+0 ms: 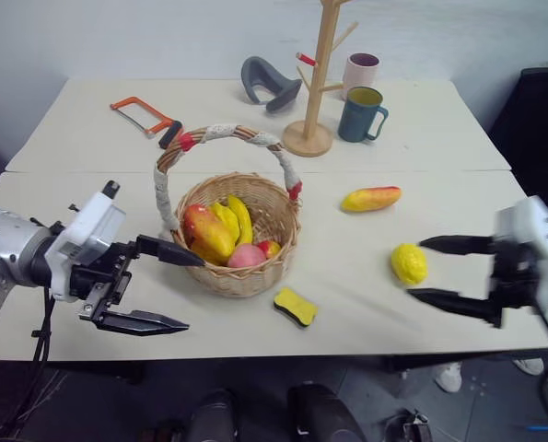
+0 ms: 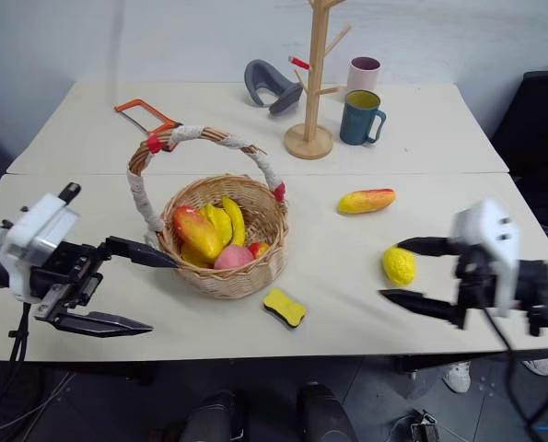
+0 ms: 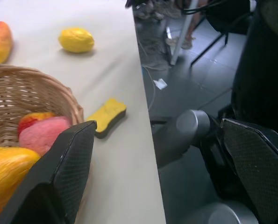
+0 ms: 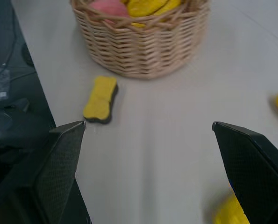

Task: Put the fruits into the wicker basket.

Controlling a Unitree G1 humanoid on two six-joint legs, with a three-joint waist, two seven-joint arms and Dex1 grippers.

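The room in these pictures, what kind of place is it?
Probably a lab or test room set up for robot trials: two plain tables pushed together carry unrelated props, a hacksaw, a wooden mug tree and a wicker basket of toy fruits.

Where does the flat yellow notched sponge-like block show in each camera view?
Left eye view: flat yellow notched sponge-like block near the table's front edge, just right of the round tan wicker basket.
Right eye view: same spot, block by the basket.
Left wrist view: block beside the basket wall.
Right wrist view: block below the basket.
Shared landmark: the basket.
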